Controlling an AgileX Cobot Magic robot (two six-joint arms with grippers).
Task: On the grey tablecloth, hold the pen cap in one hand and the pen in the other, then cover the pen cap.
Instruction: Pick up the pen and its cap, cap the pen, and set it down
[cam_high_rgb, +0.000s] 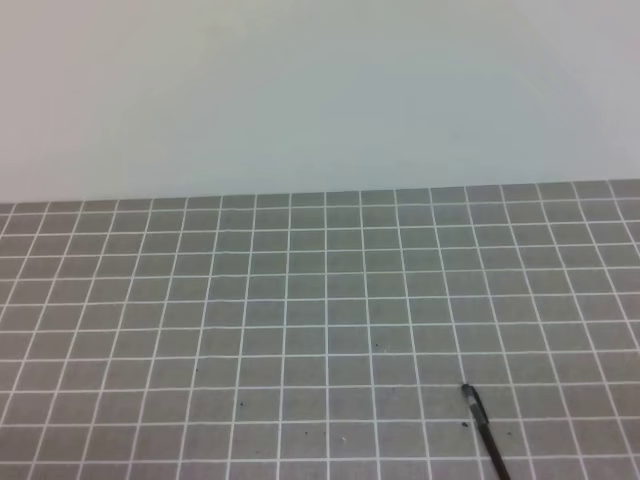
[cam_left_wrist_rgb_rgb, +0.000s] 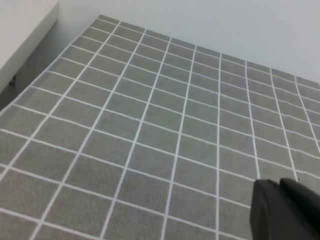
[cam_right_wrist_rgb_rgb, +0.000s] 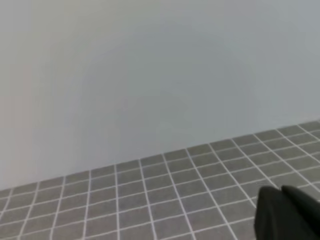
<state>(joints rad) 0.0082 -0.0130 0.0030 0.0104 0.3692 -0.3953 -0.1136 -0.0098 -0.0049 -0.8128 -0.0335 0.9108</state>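
Note:
The grey tablecloth (cam_high_rgb: 300, 320) with its white grid fills the lower part of the exterior view. A thin black pen (cam_high_rgb: 485, 428) lies on it at the bottom right, slanting toward the frame's lower edge. The pen cap is not visible in any view. Neither arm shows in the exterior view. In the left wrist view my left gripper (cam_left_wrist_rgb_rgb: 279, 186) shows at the bottom right corner, its dark fingers pressed together over the grey tablecloth (cam_left_wrist_rgb_rgb: 150, 125), holding nothing. In the right wrist view my right gripper (cam_right_wrist_rgb_rgb: 280, 195) looks the same, shut and empty above the grey tablecloth (cam_right_wrist_rgb_rgb: 150, 200).
A plain pale wall (cam_high_rgb: 320, 90) rises behind the cloth's far edge. In the left wrist view a white ledge (cam_left_wrist_rgb_rgb: 22, 30) runs along the cloth's left side, with a dark gap beneath it.

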